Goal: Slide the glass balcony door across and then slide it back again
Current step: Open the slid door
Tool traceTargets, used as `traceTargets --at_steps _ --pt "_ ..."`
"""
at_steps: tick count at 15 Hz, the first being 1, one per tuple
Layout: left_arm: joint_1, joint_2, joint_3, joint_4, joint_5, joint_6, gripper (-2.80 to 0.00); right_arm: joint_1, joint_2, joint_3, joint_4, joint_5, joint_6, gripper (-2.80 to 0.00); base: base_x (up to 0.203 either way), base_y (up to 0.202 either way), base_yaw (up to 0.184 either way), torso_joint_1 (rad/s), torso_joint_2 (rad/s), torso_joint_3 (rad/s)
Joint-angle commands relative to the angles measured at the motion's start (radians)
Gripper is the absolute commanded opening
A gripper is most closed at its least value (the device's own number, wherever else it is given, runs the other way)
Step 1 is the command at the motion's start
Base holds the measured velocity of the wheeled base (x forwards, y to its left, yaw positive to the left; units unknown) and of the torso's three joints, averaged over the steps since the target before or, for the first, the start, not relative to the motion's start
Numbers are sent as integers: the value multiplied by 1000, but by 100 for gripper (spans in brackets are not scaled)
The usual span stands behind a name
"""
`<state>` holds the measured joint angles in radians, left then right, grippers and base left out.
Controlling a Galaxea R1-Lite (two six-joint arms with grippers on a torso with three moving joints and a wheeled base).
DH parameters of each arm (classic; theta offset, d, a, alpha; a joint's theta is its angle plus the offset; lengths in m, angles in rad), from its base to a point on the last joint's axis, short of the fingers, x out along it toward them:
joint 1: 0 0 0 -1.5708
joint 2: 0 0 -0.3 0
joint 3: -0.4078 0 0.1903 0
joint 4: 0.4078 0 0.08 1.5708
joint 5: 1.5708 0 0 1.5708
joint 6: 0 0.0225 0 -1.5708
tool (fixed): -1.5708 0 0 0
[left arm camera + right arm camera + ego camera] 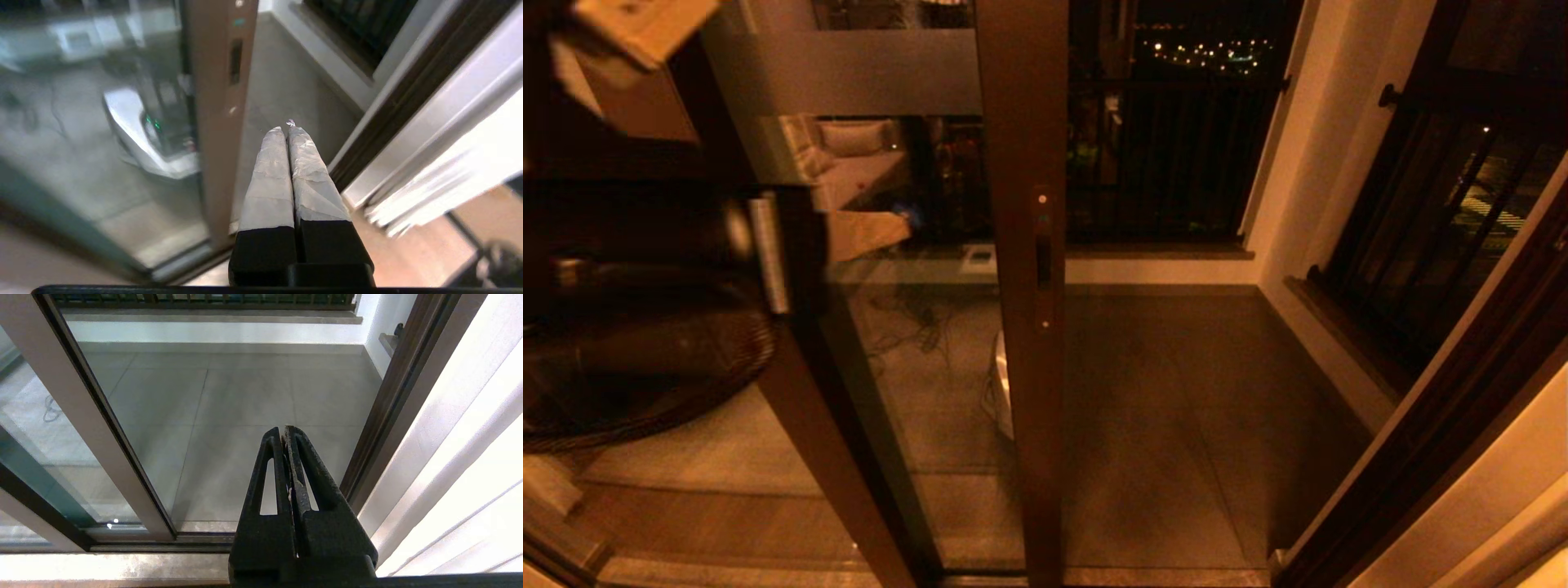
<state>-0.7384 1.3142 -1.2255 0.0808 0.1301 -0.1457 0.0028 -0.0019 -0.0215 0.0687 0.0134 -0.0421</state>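
Closed left gripper (289, 130) beside glass balcony door (218, 122), seemingly apart, seen overhead.

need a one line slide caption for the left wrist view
Left gripper, fingers shut and holding nothing, points at the balcony floor beside the glass balcony door's brown frame edge.

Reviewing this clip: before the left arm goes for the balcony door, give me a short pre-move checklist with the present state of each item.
1. Left claw shut, holding nothing: ok.
2. Left claw touching the glass balcony door: not ok; it points past the frame's edge at the balcony floor.
3. Recessed handle slot in the door's frame unobstructed: ok.
4. Gap between the door's edge and the right jamb open: ok.
5. Right claw shut, low at the threshold, off the door: ok.
6. Bottom track free of debris: cannot tell; only part of it shows.
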Motion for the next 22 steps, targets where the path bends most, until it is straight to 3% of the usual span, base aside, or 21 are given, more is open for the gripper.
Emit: traceTargets --at_steps 1,3,6,10,14,17,22 --pt "-58 243 -105 -17 95 -31 -280 0 2 0 0 0 -1 -280 0 0 0 0 0 0" --pt "-96 364 -274 -36 172 -55 -280 0 2 0 0 0 -1 -280 0 0 0 0 0 0" --pt "-136 525 -454 -48 221 -68 -280 0 2 0 0 0 -1 -280 0 0 0 0 0 0" --pt "-153 648 -499 -143 236 -68 -280 0 2 0 0 0 -1 -280 0 0 0 0 0 0" --pt "-150 776 -590 -160 271 -57 -280 0 2 0 0 0 -1 -280 0 0 0 0 0 0" --pt "-124 833 -663 -159 361 -53 -280 0 2 0 0 0 -1 -280 0 0 0 0 0 0" --pt "-52 828 -664 -161 365 -8 -280 0 2 0 0 0 -1 -280 0 0 0 0 0 0"
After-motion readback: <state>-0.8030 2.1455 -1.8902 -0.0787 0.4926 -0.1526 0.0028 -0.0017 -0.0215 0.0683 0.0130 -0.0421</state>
